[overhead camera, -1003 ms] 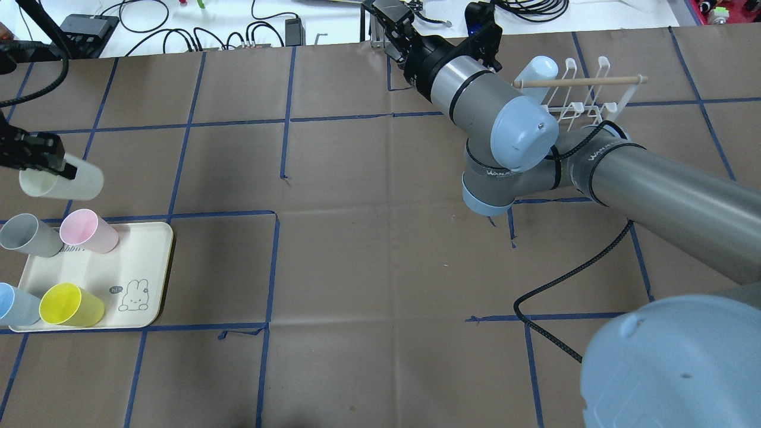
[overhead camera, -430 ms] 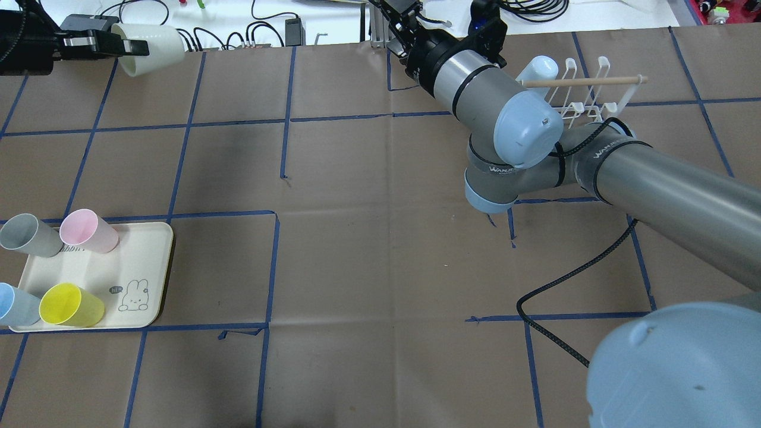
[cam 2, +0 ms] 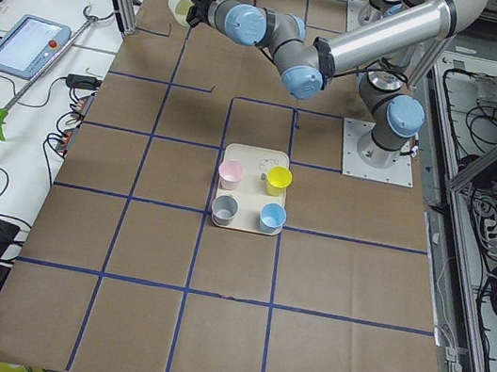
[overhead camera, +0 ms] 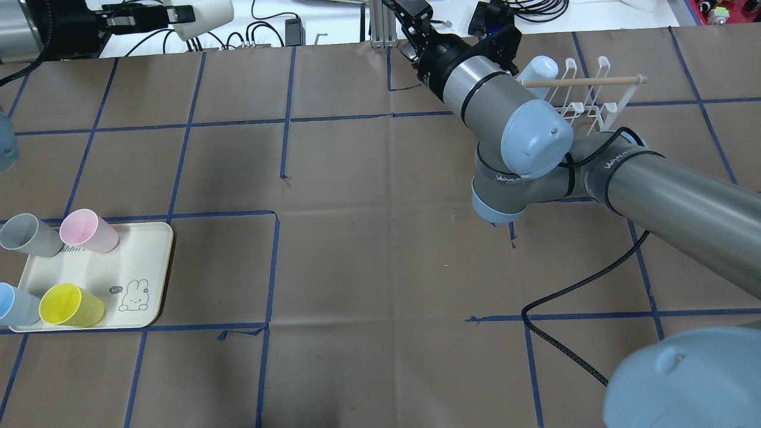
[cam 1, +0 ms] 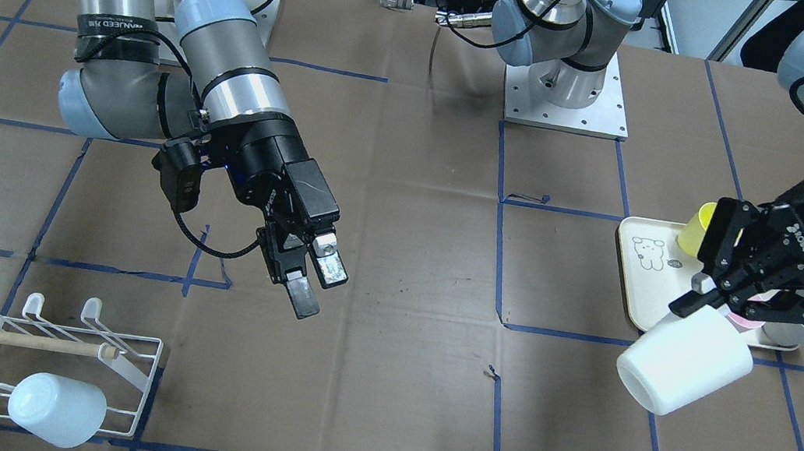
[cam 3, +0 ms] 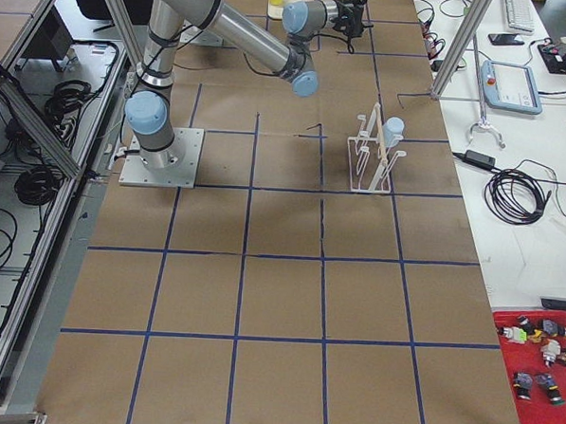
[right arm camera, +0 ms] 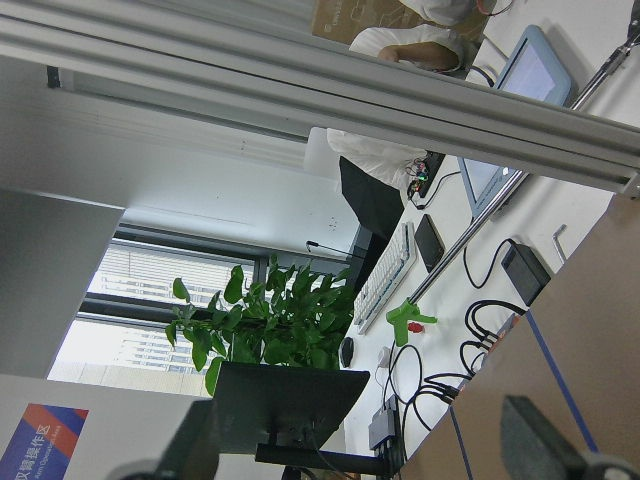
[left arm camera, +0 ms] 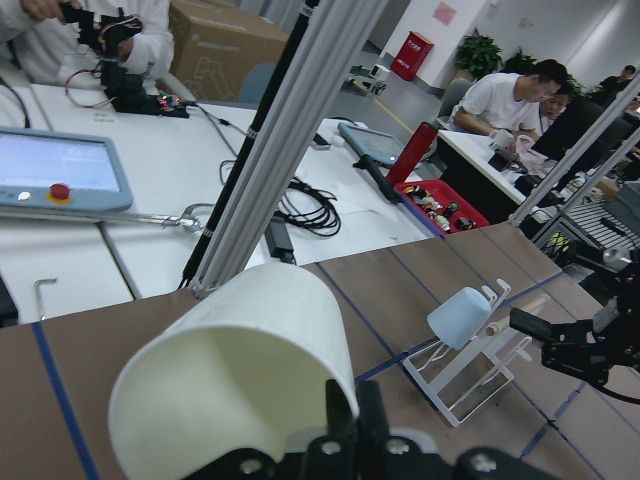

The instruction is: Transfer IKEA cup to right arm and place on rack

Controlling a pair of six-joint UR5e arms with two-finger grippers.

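Right, your left gripper point(cam 1: 742, 297) has the white IKEA cup point(cam 1: 686, 361) pinched by the rim. The left wrist view shows one of the fingers inside the mouth and one outside. The cup lies on its side in the air, clear of the counter point(cam 1: 388, 381), with its closed base pointing toward the right arm's half.

Over there, your right gripper point(cam 1: 309, 271) hangs above the counter with its fingers spread and nothing between them. It is well apart from the cup.

The rack point(cam 1: 81, 328) stands on the right arm's side, near the counter's far edge from the robot. Its wooden dowel point(cam 1: 1, 337) lies across it. A pale blue cup point(cam 1: 57, 409) is tipped over a peg in the row farther from the robot.

On the left side you've got the cream tray point(overhead camera: 142, 261). It carries a yellow cup point(overhead camera: 68, 304), a pink cup point(overhead camera: 89, 230), a grey cup point(overhead camera: 27, 235) and a blue cup point(overhead camera: 12, 303).
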